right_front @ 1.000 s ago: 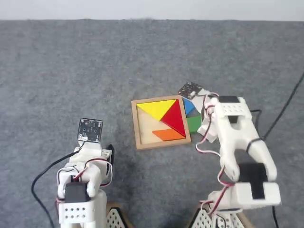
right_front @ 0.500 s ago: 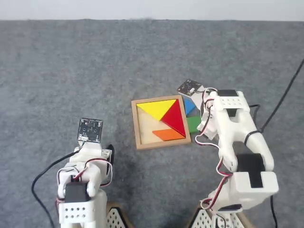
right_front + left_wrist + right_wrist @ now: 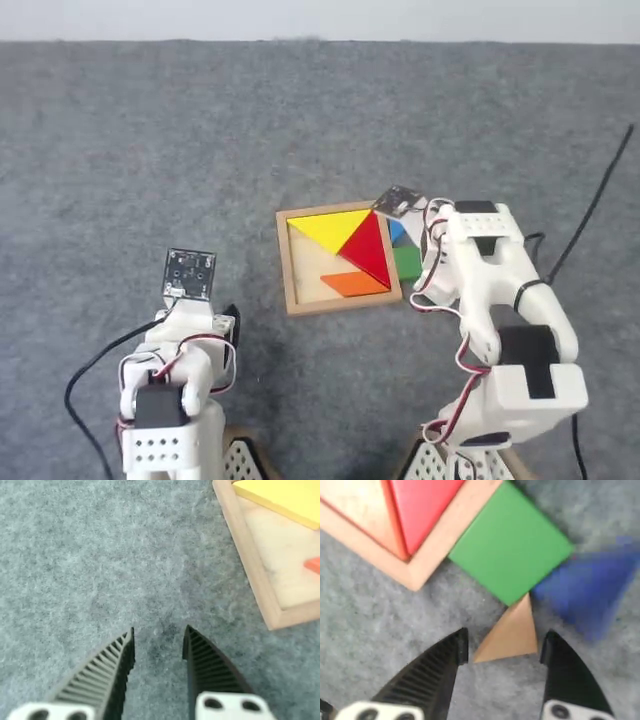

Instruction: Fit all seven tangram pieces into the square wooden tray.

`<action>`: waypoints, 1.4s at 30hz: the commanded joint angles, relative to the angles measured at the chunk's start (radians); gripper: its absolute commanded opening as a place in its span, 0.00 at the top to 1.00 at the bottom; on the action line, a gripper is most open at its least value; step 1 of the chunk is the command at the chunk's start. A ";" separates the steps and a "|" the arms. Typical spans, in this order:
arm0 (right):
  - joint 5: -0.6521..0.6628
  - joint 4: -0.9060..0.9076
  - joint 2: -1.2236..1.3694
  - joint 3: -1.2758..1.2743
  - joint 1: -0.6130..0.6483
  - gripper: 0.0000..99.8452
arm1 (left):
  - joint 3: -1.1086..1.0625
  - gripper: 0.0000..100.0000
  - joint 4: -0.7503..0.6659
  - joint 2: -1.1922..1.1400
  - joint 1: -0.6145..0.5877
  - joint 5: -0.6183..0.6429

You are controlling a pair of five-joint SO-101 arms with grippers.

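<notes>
Blue piece (image 3: pixel 397 232) partly behind right arm (image 3: pixel 487 270)

Tray (image 3: pixel 284 262), centre of high view: pale wood. Inside: yellow triangle (image 3: pixel 328 229), red triangle (image 3: pixel 368 247), orange piece (image 3: pixel 353 284). Right of it: green square (image 3: pixel 407 262), blue piece (image 3: pixel 397 231). Tan triangle (image 3: pixel 510 635): plain wood. Table (image 3: pixel 150 130): mottled grey. L arm (image 3: pixel 165 400) & R arm (image 3: pixel 495 270): white w/ black parts.
</notes>
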State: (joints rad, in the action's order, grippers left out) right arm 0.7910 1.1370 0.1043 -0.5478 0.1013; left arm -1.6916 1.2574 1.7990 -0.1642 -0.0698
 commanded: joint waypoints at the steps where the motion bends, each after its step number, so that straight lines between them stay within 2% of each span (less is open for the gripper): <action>1: -0.018 0.005 -0.005 0.006 0.010 0.76 | 0.008 0.85 0.009 0.028 0.002 -0.006; 5: -0.021 -0.022 -0.007 0.008 0.010 0.76 | 0.008 0.85 0.009 0.028 0.002 -0.006; 9: -0.089 -0.022 -0.018 0.008 0.013 0.77 | 0.008 0.85 0.009 0.028 0.002 -0.006; 13: -0.169 -0.019 -0.015 0.008 0.007 0.85 | 0.008 0.85 0.009 0.028 0.002 -0.006; 18: -0.253 -0.021 -0.019 0.009 0.004 0.85 | 0.008 0.85 0.009 0.028 0.002 -0.006; 23: -0.261 0.028 -0.031 0.084 0.004 0.85 | 0.008 0.85 0.009 0.028 0.002 -0.006; 29: -0.261 0.154 -0.202 0.173 0.044 0.85 | 0.008 0.85 0.009 0.028 0.002 -0.006; 34: -0.252 0.185 -0.354 0.181 0.134 0.85 | 0.008 0.85 0.009 0.028 0.002 -0.006; 38: -0.250 0.206 -0.366 0.187 0.196 0.85 | 0.008 0.85 0.009 0.028 0.002 -0.006; 42: -0.255 0.246 -0.366 0.155 0.157 0.85 | 0.008 0.85 0.009 0.028 0.002 -0.006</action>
State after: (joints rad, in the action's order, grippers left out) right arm 0.5439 1.3441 -0.2071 -0.4235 0.2854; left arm -1.6916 1.2574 1.7990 -0.1642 -0.0698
